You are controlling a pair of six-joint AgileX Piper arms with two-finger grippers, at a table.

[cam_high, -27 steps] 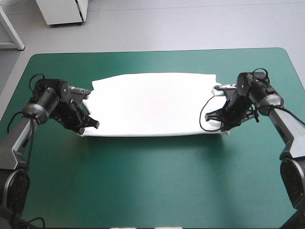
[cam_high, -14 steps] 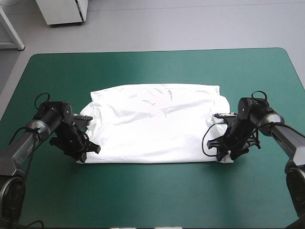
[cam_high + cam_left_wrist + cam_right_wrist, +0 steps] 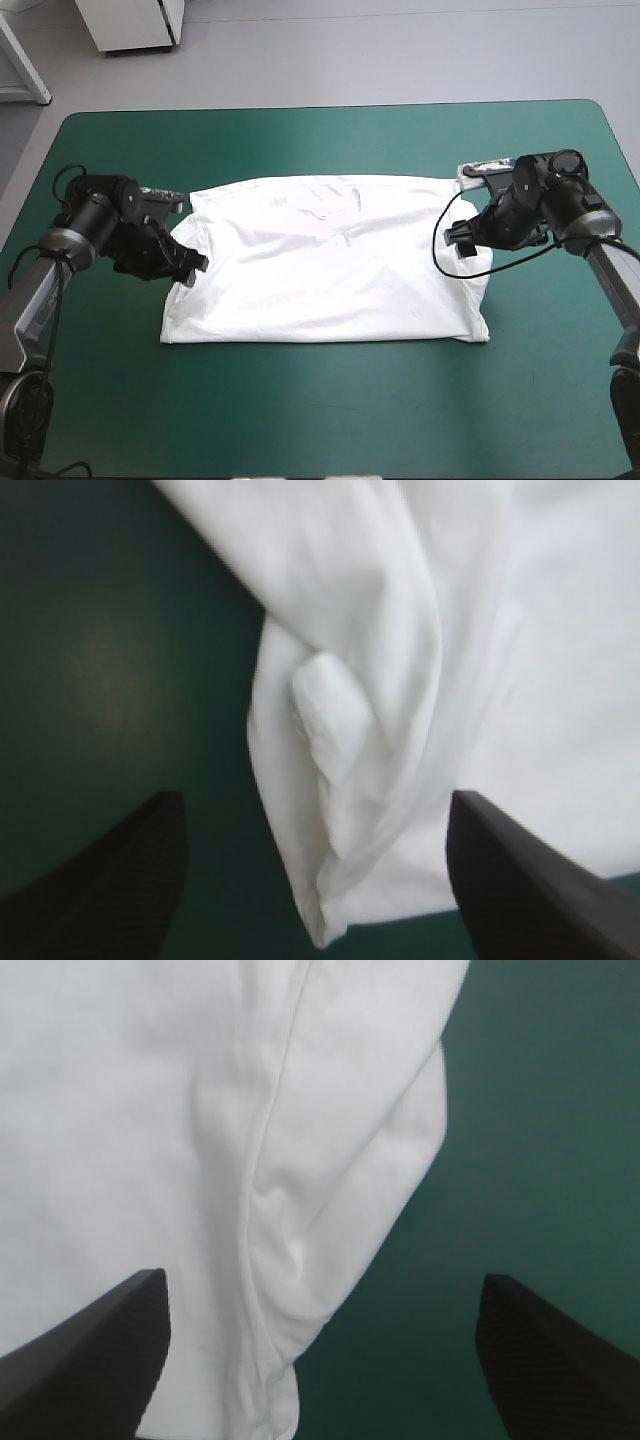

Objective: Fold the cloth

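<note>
The left gripper (image 3: 190, 266) has its black fingers (image 3: 110, 880) set wide apart and holds nothing. It sits low over the bench at the left edge of the T-shirt (image 3: 325, 265). In the left wrist view, a doubled, rolled edge of white fabric with a small tuck in it lies ahead of this gripper, between the lines of its two fingers. Bare teal-green cover (image 3: 320, 400) lies ahead of one finger, and flat white fabric lies ahead of the other. Contact between fingers and fabric cannot be determined.

The T-shirt lies flat on the bench between the two grippers as a wide white rectangle with light creases. Its two near corners rest on the cover, on the robot's side of both grippers.

The right gripper (image 3: 462, 236) also has its fingers wide apart and holds nothing. It sits at the T-shirt's right edge, near the far right corner. In the right wrist view, a rounded folded edge of the fabric lies ahead of this gripper, between its fingers. White fabric lies ahead of one finger and bare cover ahead of the other.
</note>
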